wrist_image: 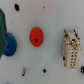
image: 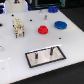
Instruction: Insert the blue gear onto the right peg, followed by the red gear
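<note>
The blue gear (image: 60,24) lies flat on the white table toward the exterior view's right. The red gear (image: 43,29) lies just to its left, apart from it. Nearer the camera sits the black-rimmed grey plate (image: 56,56) with two upright posts; the right peg (image: 51,50) is the taller one. The wrist view shows the red gear (wrist_image: 36,36) whole. In that view the blue gear (wrist_image: 11,45) is partly covered by a dark teal finger (wrist_image: 2,30) at the frame's edge. Only that one finger shows, high above the table, with nothing seen in it.
A beige block-shaped part (image: 18,27) (wrist_image: 71,47) stands at the exterior view's left. A small dark item (image: 45,16) sits behind the gears. The thinner post (image: 38,55) shares the plate. Dark clutter (image: 52,8) lines the table's far edge.
</note>
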Robot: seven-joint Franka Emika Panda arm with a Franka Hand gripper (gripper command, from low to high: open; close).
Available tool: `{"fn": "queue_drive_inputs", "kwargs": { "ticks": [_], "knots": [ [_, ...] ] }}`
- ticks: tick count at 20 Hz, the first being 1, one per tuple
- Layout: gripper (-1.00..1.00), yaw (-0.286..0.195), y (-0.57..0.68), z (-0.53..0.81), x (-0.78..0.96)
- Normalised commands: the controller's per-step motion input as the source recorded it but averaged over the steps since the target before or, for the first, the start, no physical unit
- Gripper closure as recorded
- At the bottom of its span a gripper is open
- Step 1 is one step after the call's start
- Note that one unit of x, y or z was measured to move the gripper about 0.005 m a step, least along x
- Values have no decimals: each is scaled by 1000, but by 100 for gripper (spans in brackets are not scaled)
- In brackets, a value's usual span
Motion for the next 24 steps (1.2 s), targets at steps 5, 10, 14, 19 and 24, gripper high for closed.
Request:
{"fn": "queue_drive_inputs", "kwargs": {
  "ticks": [5, 10, 14, 19, 24],
  "knots": [
    [-100, 0, 511, -63, -557],
    [-100, 0, 569, -161, -569],
    [-100, 0, 599, -239, -544],
    [-100, 0, 538, -297, -461],
    [-100, 0, 536, -384, -389]
  ]
}}
